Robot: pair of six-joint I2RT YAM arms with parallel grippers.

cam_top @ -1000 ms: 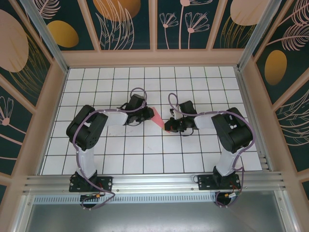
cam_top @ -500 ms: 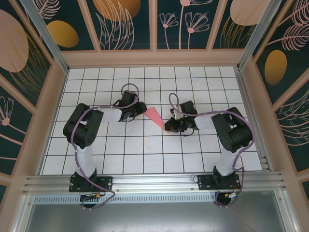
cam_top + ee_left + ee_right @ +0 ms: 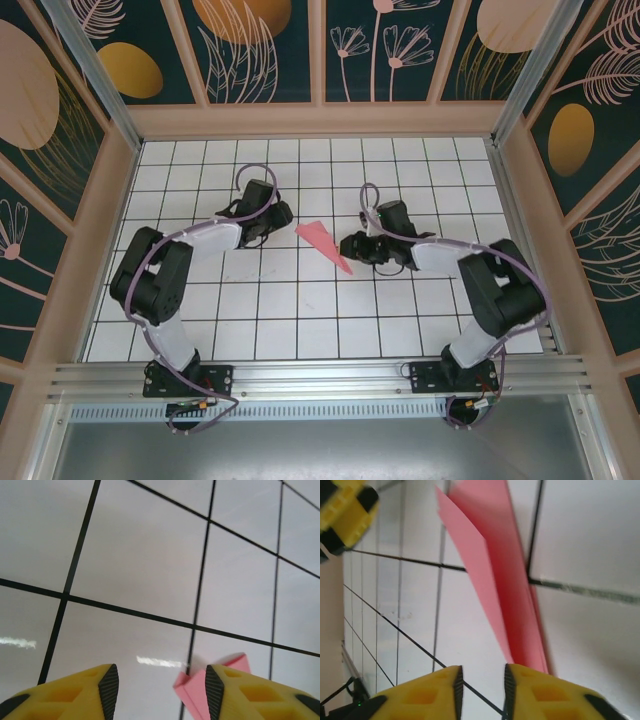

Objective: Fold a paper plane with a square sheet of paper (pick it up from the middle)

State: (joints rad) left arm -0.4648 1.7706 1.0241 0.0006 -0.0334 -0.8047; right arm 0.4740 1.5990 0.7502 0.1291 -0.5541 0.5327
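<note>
Near the middle of the table (image 3: 300, 320), on the white tiles with black grid lines, the paper plane (image 3: 324, 244) lies flat as a narrow salmon-pink dart. Its wide end points toward the far left and its sharp tip toward the near right. No end effector holds it.

In the right wrist view the plane (image 3: 495, 570) runs from the top of the picture down toward the yellow fingers (image 3: 555, 690), its folded layers slightly raised along one long edge. It ends just above one finger rather than in the gap. The right end effector (image 3: 347, 245) sits just beside the plane's right edge. Its jaws are parted by a narrow gap with bare tile between them (image 3: 481, 672).

The left end effector (image 3: 283, 216) is near the plane's wide end. In the left wrist view its jaws stand well apart (image 3: 161, 680) with mostly tile between them. A corner of the plane (image 3: 192, 692) pokes out just beside the right-hand finger (image 3: 250, 690).
</note>
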